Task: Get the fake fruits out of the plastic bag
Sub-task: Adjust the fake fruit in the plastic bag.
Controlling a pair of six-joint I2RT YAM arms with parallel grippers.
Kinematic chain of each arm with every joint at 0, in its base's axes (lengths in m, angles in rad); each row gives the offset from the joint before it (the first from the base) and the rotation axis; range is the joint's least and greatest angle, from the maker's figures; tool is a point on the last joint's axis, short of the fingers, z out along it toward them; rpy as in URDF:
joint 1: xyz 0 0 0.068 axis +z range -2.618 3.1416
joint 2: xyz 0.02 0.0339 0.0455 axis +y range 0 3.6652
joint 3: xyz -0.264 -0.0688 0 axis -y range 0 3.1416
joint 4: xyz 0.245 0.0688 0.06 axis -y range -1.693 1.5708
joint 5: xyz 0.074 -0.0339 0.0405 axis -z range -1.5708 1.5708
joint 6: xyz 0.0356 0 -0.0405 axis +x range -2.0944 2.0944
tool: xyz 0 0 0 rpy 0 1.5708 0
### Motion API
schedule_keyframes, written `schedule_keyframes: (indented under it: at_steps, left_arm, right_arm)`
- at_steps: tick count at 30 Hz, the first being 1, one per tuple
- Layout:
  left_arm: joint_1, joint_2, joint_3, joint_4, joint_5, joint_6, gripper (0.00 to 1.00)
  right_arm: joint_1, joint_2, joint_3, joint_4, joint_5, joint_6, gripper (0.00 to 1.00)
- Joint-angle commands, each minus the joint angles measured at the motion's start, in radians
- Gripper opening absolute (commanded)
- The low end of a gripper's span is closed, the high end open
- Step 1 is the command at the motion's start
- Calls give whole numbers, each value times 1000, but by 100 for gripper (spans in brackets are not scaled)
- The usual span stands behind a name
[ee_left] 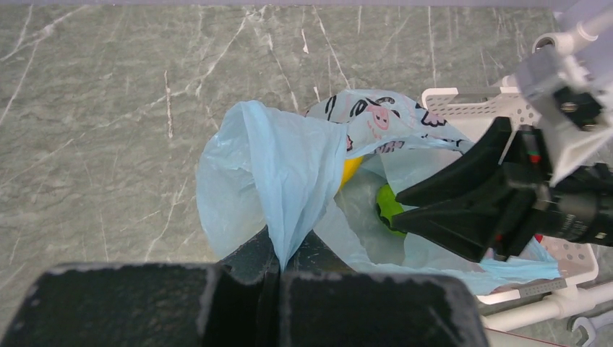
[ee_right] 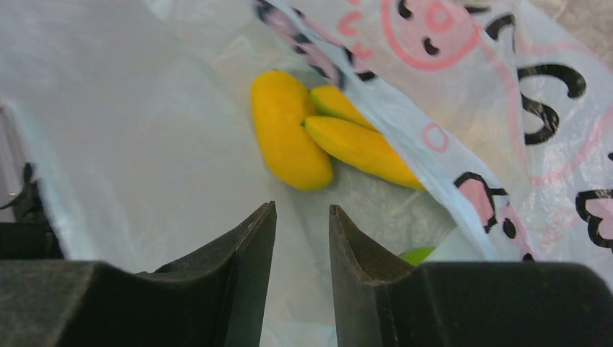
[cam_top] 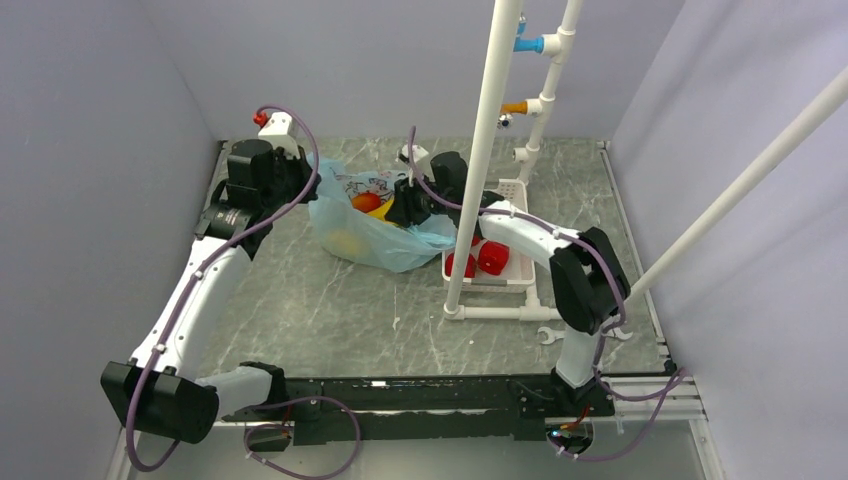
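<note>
The light-blue plastic bag [cam_top: 375, 238] lies at the middle back of the table with its mouth facing right. My left gripper [cam_top: 312, 190] is shut on a fold of the bag's rim [ee_left: 280, 246] and holds it up. My right gripper [cam_top: 407, 212] is inside the bag's mouth, its jaws slightly apart and empty [ee_right: 302, 210]. Just ahead of it lie yellow bananas [ee_right: 290, 136]. A green piece [ee_right: 418, 254] shows beside the right finger, and also in the left wrist view [ee_left: 387, 206]. A red piece [cam_top: 366, 201] shows in the bag's mouth.
A white slotted basket [cam_top: 512, 188] with red pieces [cam_top: 490, 257] stands right of the bag. A white pipe frame [cam_top: 478, 160] rises in front of it, with a base bar [cam_top: 495, 313]. A wrench [cam_top: 548, 336] lies near the right arm. Walls close three sides.
</note>
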Motion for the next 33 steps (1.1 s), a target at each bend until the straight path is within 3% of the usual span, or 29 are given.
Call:
schedule_keyframes:
  at_steps: [1,6,10,15,18,23,33]
  left_arm:
    - [3,-34,6,46,25,0,0]
    - [4,-23,14,39,40,-6,0]
    - [6,-21,9,39,26,-10,0]
    - [13,-20,7,43,23,-13,0]
    - [23,-9,12,36,38,-18,0]
    - [33,-16,6,40,14,-21,0]
    - [35,-23,-1,43,-13,-15,0]
  right_arm:
    - [2,35,47,-22,89,-52,37]
    - [4,146,150,-219,141,-214,48]
    - [15,218,251,-371,281,-278,63]
    - [47,215,250,-429,464,-340,86]
    - [62,204,245,-474,548,-379,94]
    - [77,202,255,-558,600,-426,99]
    - [106,264,239,-617,707,-419,97]
